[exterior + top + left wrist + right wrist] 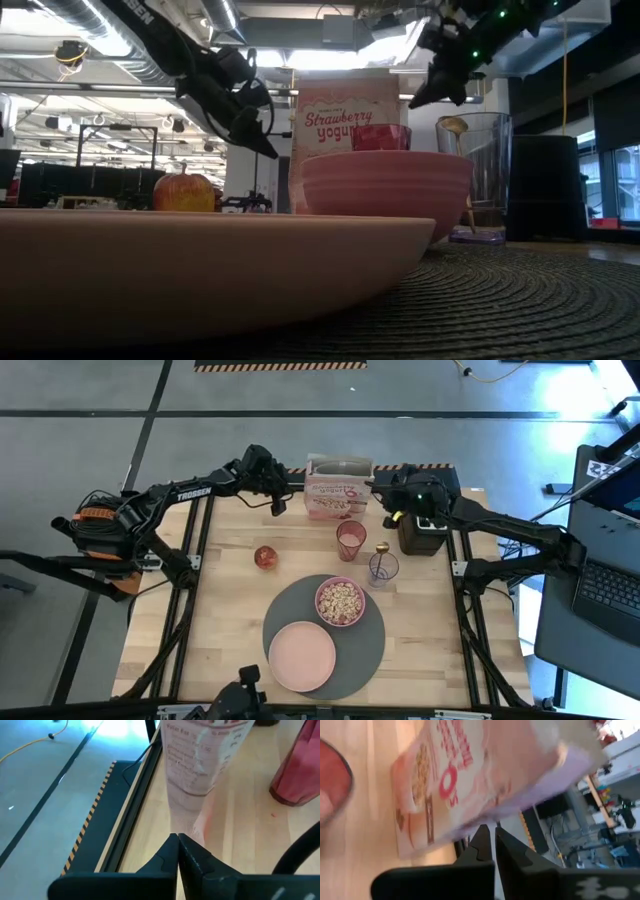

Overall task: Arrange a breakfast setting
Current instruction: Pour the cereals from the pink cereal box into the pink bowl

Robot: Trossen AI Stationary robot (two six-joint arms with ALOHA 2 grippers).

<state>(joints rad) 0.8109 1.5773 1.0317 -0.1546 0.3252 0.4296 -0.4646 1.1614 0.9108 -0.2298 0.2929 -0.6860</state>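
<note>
The pink-and-white cereal box stands upright on its base at the table's far edge. My left gripper is shut and empty just left of it, and my right gripper is shut and empty just right of it; both hover off the table. The pink bowl, with cereal in it, and the larger pink plate rest on the round dark-grey mat. The pink tumbler and the clear glass, with the small spoon in it, stand behind the mat. The red apple lies to the left. The toast is out of view.
A black box-shaped device stands at the table's far right, close to my right arm. A laptop sits off the table to the right. Bare wood lies left of the mat and around the apple.
</note>
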